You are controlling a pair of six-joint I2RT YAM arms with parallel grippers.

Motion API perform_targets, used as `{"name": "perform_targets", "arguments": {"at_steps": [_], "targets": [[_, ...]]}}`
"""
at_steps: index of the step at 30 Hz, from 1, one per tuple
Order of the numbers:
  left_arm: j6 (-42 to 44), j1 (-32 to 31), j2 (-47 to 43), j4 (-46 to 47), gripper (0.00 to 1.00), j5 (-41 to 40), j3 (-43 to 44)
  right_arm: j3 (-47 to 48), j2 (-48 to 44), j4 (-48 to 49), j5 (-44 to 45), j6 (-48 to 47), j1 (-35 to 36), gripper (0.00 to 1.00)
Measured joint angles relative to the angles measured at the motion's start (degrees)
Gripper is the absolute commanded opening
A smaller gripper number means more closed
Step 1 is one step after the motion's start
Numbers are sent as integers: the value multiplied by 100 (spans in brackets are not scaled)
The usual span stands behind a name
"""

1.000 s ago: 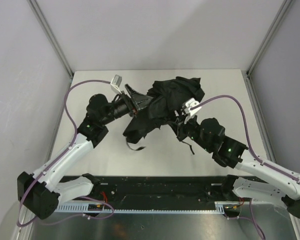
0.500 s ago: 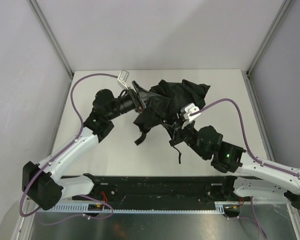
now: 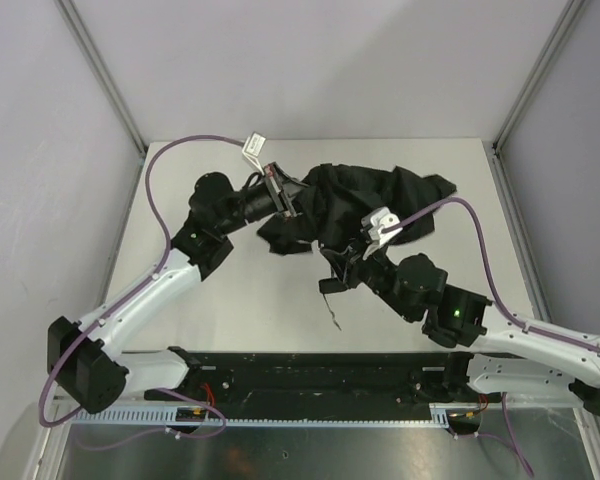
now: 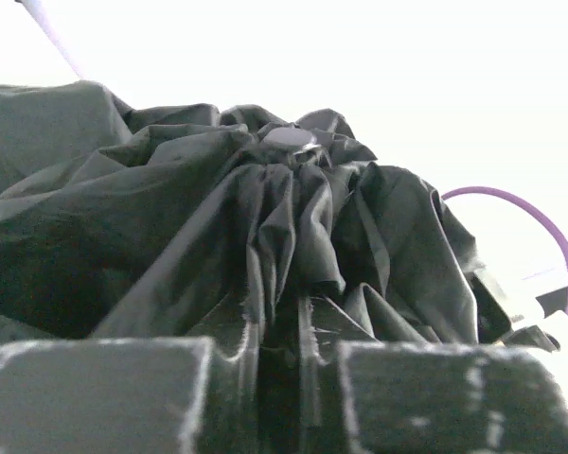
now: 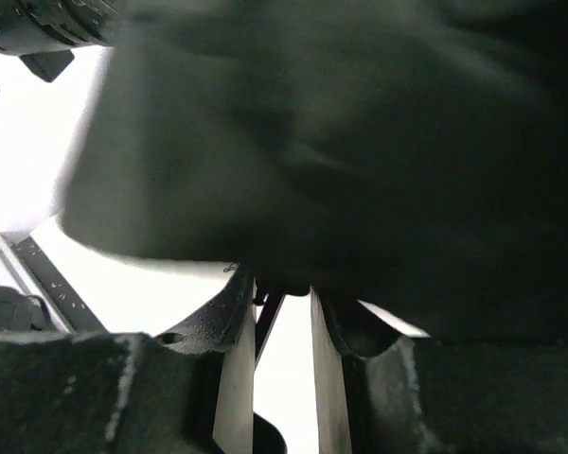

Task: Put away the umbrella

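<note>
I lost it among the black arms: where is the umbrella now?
In the top view the umbrella is held up, crumpled, over the far half of the table, between the left claw and right claw.

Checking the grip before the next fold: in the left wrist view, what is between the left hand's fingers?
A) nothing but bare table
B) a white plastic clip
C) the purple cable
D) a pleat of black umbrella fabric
D: a pleat of the umbrella fabric runs down into the narrow slot of the left hand and is pinched there.

No legible text or markings
</note>
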Motion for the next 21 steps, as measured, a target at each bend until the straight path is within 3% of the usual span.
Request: {"name": "perform_targets", "arguments": {"at_steps": [1, 4, 8, 15, 21], "targets": [[61, -24, -42, 28, 1, 24, 0, 2, -28, -52, -48, 101, 0, 9], [122, -59, -184, 304, 0, 92, -114, 28, -170, -201, -363, 411, -68, 48], [109, 2, -531, 1139, 0, 74, -693, 17, -439, -428, -1335, 1047, -374, 73], [-304, 289, -944, 3049, 0, 2, -1547, -614, -1676, -398, -3143, 2186, -1438, 86], [-1019, 343, -914, 4747, 0, 13, -1799, -1073, -2223, 232, -4201, 2977, -2249, 86]]}}
